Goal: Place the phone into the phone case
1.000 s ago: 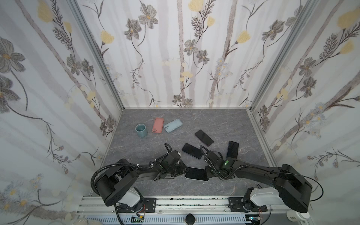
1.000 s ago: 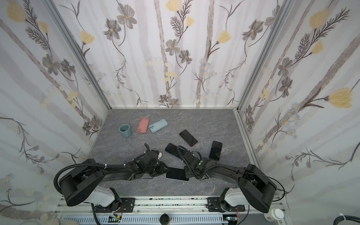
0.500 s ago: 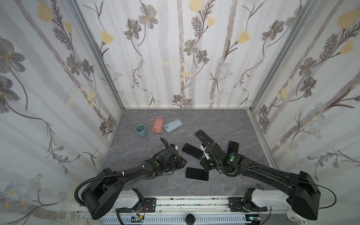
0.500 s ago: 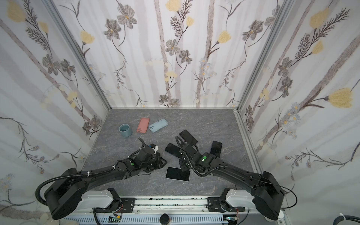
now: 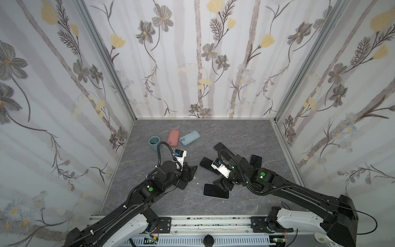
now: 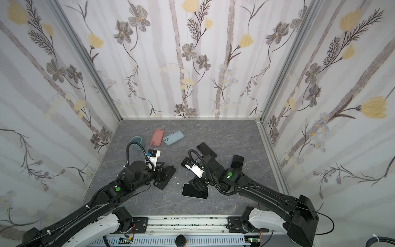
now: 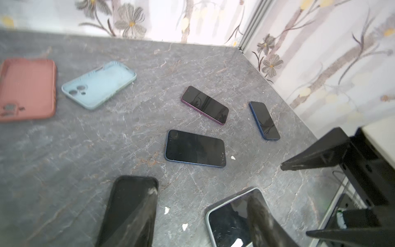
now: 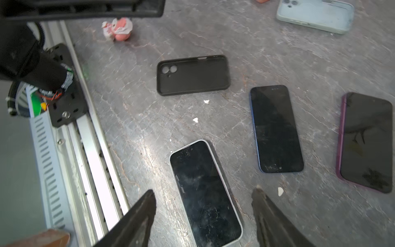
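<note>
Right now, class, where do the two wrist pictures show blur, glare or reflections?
Left wrist view: the salmon-pink rubbery phone case looks smeared and soft. Right wrist view: glare whitens the grey marbled table; the purple-edged black phone carries branch-shaped reflections.

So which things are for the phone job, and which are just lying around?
For the job, probably:
white-edged phone
black case

Just lying about:
pink case
light blue case
cup
purple phone
blue phone
second blue phone

White-rimmed phone by right claw
</note>
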Available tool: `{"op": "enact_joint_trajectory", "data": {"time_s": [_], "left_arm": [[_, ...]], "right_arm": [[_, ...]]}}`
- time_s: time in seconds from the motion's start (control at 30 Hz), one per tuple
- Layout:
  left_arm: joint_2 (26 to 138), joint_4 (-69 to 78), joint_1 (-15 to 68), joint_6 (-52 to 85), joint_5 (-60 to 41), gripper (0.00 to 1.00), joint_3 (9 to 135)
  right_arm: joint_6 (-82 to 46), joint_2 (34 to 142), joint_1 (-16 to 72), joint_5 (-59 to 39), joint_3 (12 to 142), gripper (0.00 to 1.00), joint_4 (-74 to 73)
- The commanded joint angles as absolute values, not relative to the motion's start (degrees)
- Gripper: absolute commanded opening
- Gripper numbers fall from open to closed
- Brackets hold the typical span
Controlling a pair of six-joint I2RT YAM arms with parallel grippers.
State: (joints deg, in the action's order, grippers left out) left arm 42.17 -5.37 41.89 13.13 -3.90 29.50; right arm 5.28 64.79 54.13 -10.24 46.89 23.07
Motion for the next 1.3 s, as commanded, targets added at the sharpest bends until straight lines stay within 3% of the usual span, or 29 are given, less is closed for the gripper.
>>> {"op": "enact_joint_trajectory", "data": {"time_s": [0.0, 0.17, 0.2, 0.33, 0.43, 0.97, 1.27], "left_arm": [[36.4, -5.0, 41.8, -5.3, -10.6, 0.74, 26.7], [28.4, -7.9, 42.0, -17.2, -18.5, 0.88, 22.4], [27.7, -8.8, 42.0, -19.1, -20.0, 0.90, 21.8], [28.2, -12.4, 42.9, -24.3, -23.6, 0.94, 20.0], [31.1, -12.6, 44.1, -26.0, -23.6, 1.00, 19.4], [30.9, -8.4, 46.5, -25.4, -23.2, 1.00, 15.8], [30.8, -8.4, 46.8, -25.4, -23.9, 1.00, 15.6]], "right_arm": [[16.6, 65.4, 55.1, -14.5, 45.8, 0.76, 23.6], [22.5, 68.9, 56.1, -12.7, 44.0, 0.86, 25.4], [22.9, 70.0, 56.3, -12.0, 43.9, 0.95, 25.6], [23.8, 74.9, 57.0, -9.0, 44.5, 1.00, 26.3], [23.8, 78.3, 57.3, -7.6, 45.1, 1.00, 26.2], [24.1, 88.3, 57.7, -7.3, 45.0, 0.99, 23.7], [24.1, 93.8, 57.7, -6.6, 46.5, 0.94, 26.1]]}}
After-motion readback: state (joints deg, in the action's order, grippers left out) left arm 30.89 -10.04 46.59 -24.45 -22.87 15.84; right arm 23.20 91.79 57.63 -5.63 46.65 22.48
